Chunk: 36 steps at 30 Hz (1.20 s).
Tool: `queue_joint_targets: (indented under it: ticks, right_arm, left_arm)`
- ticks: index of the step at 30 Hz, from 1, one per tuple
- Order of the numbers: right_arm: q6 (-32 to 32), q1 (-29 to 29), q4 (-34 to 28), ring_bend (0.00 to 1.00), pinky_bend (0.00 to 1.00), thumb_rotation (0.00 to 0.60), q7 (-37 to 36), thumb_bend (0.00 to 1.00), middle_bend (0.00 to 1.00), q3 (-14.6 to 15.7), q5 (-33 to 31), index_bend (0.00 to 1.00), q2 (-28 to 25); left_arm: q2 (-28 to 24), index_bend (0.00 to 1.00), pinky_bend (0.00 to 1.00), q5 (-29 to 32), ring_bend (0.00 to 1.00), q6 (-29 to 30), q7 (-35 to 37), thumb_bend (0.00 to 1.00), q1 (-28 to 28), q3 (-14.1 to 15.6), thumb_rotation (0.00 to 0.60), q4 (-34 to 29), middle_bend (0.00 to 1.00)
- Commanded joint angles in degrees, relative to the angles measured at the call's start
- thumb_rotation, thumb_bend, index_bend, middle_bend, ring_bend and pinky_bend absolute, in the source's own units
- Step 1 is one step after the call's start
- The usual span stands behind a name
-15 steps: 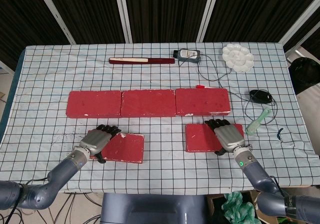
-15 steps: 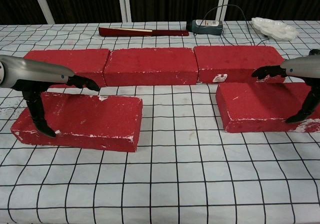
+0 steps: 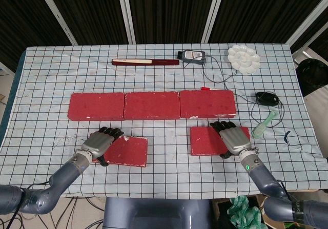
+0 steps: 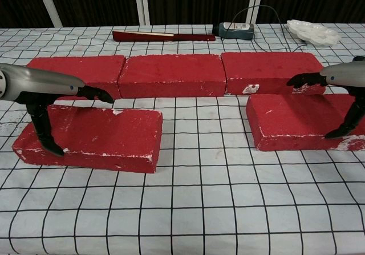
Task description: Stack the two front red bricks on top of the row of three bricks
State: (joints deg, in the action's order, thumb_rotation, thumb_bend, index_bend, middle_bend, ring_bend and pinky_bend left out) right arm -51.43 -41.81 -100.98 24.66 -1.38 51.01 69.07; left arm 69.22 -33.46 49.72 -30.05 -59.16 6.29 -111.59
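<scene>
Table (image 3: 46, 75), covered in a checked cloth, fills mid-frame in the head view. Row of three bricks (image 3: 151, 105) lies end to end across the centre, top faces bare.

Front left brick (image 3: 128, 150) sits lower left, flat on the cloth, apart from the row. Front right brick (image 3: 209, 140) sits lower right, its far edge near the row's right-hand brick, a strip of cloth between.

Change since the prior frame: none of note. Both hands and both front bricks hold the same positions.

Left hand (image 3: 100, 143) lies over the left end of its brick, fingers across the top and thumb down the near face in the chest view (image 4: 40, 89); grasping the brick. Right hand (image 3: 233, 138) (image 4: 342, 78) likewise spans the right end of its brick; grasping it.

Open room: bare cloth between the two front bricks and along the near table edge.

Upper frame: a long red case (image 3: 145, 62), a small dark device (image 3: 191, 56) with illegible label and trailing cable, a white paint palette (image 3: 244, 59). Right edge: a black mouse (image 3: 267, 98), a green tool (image 3: 263, 124).
</scene>
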Motion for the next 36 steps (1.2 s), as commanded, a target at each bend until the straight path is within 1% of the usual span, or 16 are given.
queue_joint_targets:
  ticks: [1, 6, 13, 20, 22, 25, 28, 31, 36]
  right_arm:
    - [0.21, -0.04, 0.03, 0.05, 0.09, 0.600, -0.08, 0.10, 0.06, 0.00, -0.11, 0.00, -0.01]
    - [0.41, -0.05, 0.68, 0.05, 0.09, 0.600, -0.15, 0.10, 0.06, 0.05, -0.11, 0.00, 0.35]
    - [0.57, -0.23, 1.38, 0.05, 0.09, 0.600, 0.06, 0.10, 0.06, 0.03, -0.17, 0.00, 0.81]
    - [1.40, -0.62, 2.26, 0.06, 0.09, 0.600, 0.28, 0.10, 0.08, 0.04, -1.06, 0.00, 1.25]
    - [1.64, -0.75, 2.46, 0.08, 0.09, 0.600, 0.27, 0.10, 0.10, 0.00, -1.29, 0.00, 1.36]
    - [1.81, -0.84, 2.60, 0.12, 0.13, 0.600, 0.19, 0.10, 0.14, -0.03, -1.32, 0.01, 1.43]
    - [2.03, -0.97, 2.87, 0.19, 0.17, 0.600, 0.45, 0.11, 0.20, 0.15, -1.28, 0.06, 1.60]
    - [1.98, -1.00, 3.05, 0.24, 0.20, 0.600, 0.34, 0.13, 0.25, 0.07, -1.26, 0.12, 1.90]
    - [0.81, -0.59, 3.06, 0.26, 0.22, 0.600, -0.24, 0.18, 0.27, -0.31, -0.20, 0.16, 2.25]
  left_arm:
    - [0.15, 0.00, 0.00, 0.12, 0.00, 0.09, 0.08, 0.00, 0.03, -0.14, 0.600, 0.19, 0.00]
    - [0.53, 0.00, 0.00, -0.36, 0.00, -0.16, -0.33, 0.00, 0.11, 0.27, 0.600, 0.58, 0.00]
    - [1.03, 0.00, 0.00, -0.57, 0.00, -0.04, -0.26, 0.00, 0.28, 0.14, 0.600, 1.23, 0.01]
    - [1.51, 0.00, 0.04, -0.52, 0.00, 0.28, -1.04, 0.00, 0.21, 0.36, 0.600, 1.57, 0.03]
    - [1.71, 0.00, 0.07, -0.51, 0.00, 0.43, -1.13, 0.03, 0.22, 0.30, 0.600, 1.75, 0.05]
    - [1.98, 0.00, 0.11, -0.74, 0.00, 0.89, -1.40, 0.08, 0.34, 0.34, 0.600, 2.07, 0.07]
    - [2.32, 0.01, 0.17, -0.64, 0.02, 1.28, -2.13, 0.13, 0.37, 0.68, 0.600, 2.50, 0.10]
    - [2.70, 0.05, 0.23, -0.53, 0.06, 1.70, -2.19, 0.18, 0.54, 0.55, 0.600, 2.76, 0.14]
    - [3.36, 0.10, 0.30, -1.37, 0.11, 3.22, -2.16, 0.27, 1.20, 0.13, 0.600, 3.17, 0.19]
